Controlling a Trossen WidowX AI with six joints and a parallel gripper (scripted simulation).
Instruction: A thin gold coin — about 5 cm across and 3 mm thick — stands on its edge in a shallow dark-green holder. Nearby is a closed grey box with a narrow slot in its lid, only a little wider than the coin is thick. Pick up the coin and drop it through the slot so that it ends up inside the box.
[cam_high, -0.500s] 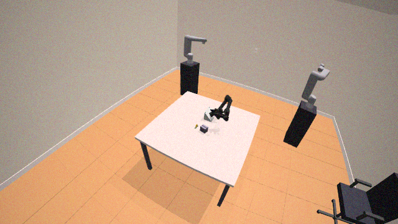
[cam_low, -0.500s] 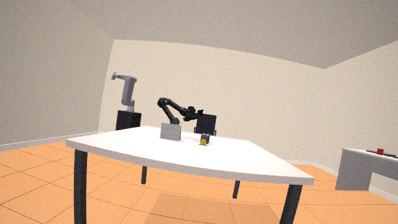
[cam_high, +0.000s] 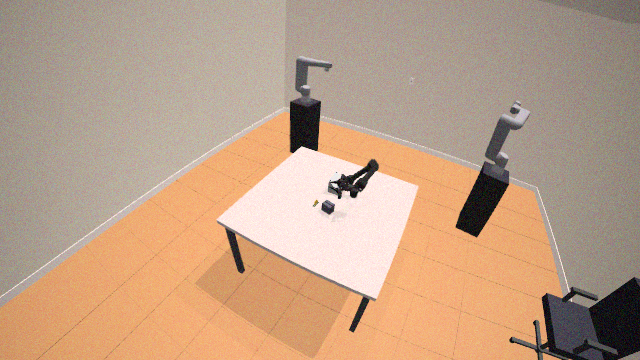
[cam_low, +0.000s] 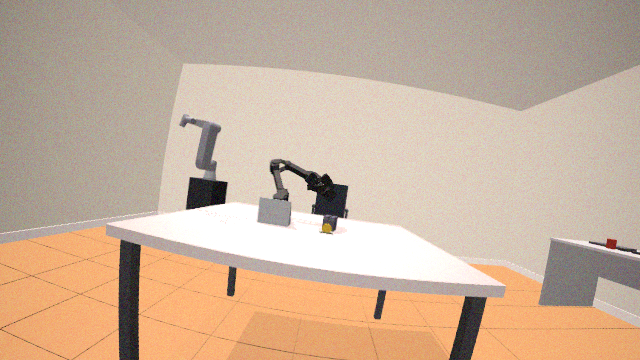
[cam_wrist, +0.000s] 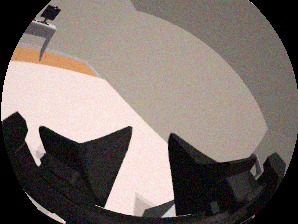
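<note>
Hovering above white table (cam_high: 280, 220) (cam_low: 210, 237) (cam_wrist: 60, 100), black gripper (cam_high: 336, 189) (cam_low: 328, 185) (cam_wrist: 150, 133) partly open, holding nothing; standing upright near dark block (cam_high: 328, 206) (cam_low: 331, 220), gold coin (cam_high: 316, 203) (cam_low: 327, 228).

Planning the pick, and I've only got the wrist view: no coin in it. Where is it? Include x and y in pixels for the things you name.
Observer: Exterior view: the coin (cam_high: 315, 203) (cam_low: 327, 228) is upright, low at the table top (cam_high: 280, 210) (cam_low: 280, 250), not in the fingers (cam_high: 339, 194) (cam_low: 327, 189).
Operator: Anything near it I could clip?
Observer: Top view: a dark block (cam_high: 328, 207) (cam_low: 331, 220) stands close beside it.
Operator: Am I down at its height?
Observer: No, the exterior view shows the fingers raised well above the table top.
</note>
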